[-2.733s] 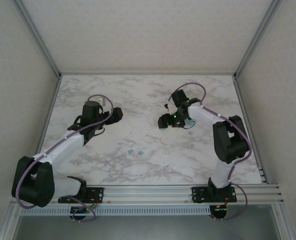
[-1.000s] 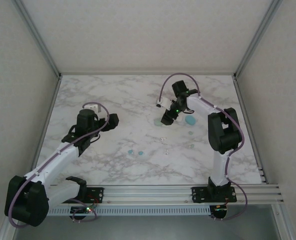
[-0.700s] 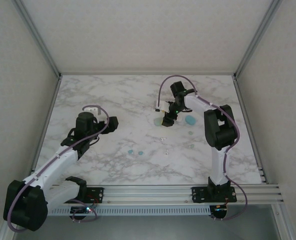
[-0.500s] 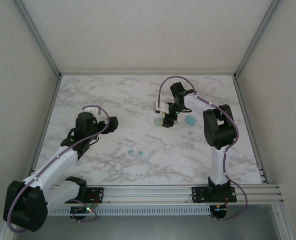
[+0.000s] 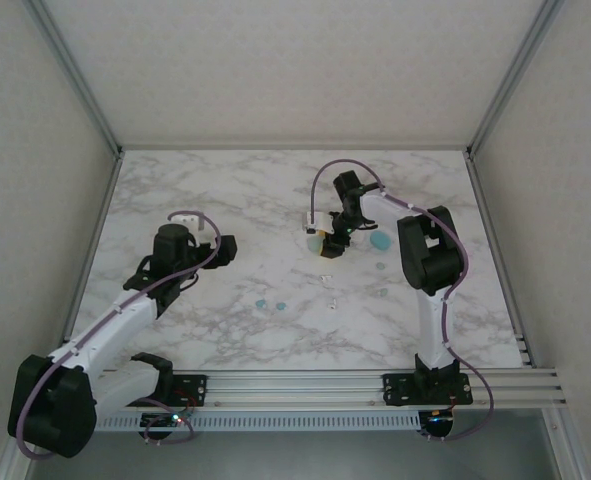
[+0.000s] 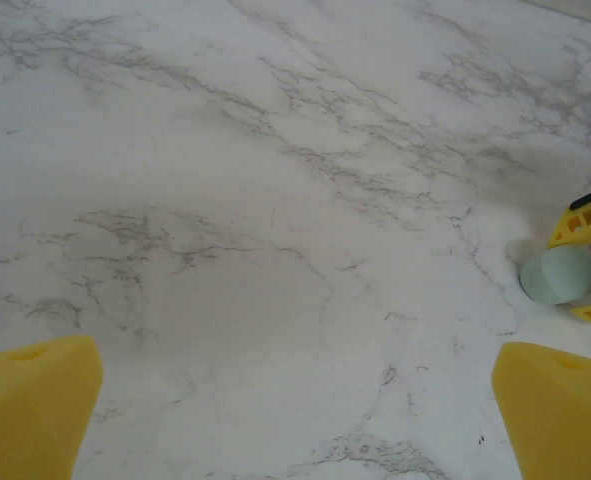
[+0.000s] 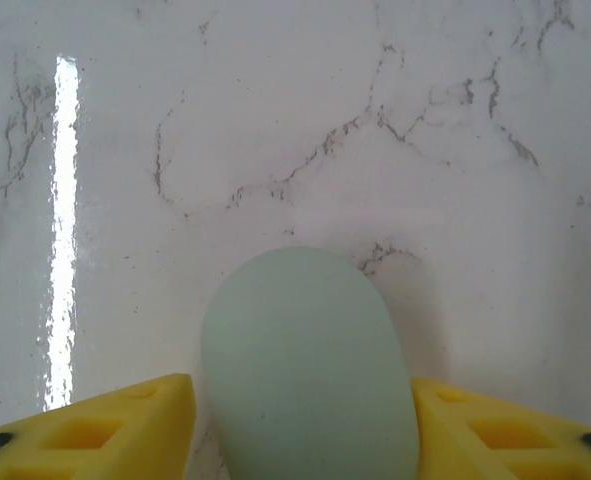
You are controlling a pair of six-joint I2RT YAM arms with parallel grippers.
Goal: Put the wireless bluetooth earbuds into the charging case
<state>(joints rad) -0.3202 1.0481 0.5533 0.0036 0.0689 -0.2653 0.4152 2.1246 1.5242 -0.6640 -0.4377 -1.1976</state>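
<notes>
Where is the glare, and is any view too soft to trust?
Right wrist view: a bright vertical glare streak on the marble at left, while the pale green case reads clearly. Left wrist view: even light, its own yellow fingers blurred. Top external view: the teal earbuds are mere specks.

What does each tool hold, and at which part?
Left tool holds nothing. Right tool flanks the pale case at its sides; whether it grips cannot be told.
</notes>
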